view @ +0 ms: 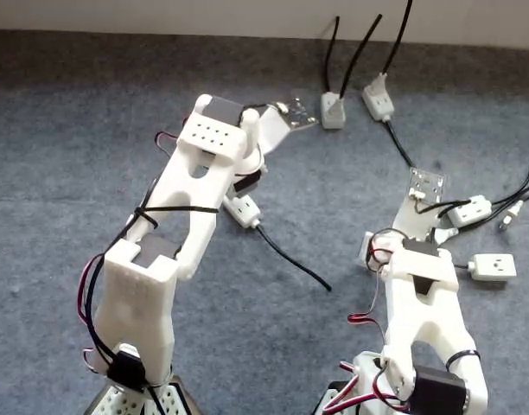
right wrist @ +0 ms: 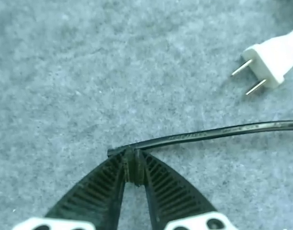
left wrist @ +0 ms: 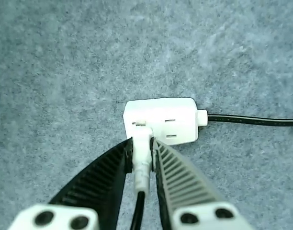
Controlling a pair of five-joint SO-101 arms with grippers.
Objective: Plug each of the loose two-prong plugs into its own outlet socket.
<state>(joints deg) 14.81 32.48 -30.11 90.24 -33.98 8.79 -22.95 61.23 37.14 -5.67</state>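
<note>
We judge the job to be about midway. The left tool [left wrist: 141,143] is clamped narrow on a white plug [left wrist: 141,160], whose front meets the face of a white outlet block [left wrist: 171,115] lying on the grey desk [view: 66,173]. We cannot tell whether the prongs are fully home. A second plug [right wrist: 272,56] lies loose on the desk with both prongs bare, so that one at least is left to do.

The right tool [right wrist: 132,160] is closed tight on a black cord [right wrist: 208,135] near its end, apart from the loose plug. The left arm [view: 187,199] stretches forward and tips down over the block. The right arm [view: 424,303] is folded closer in, its tool low at the desk.
</note>
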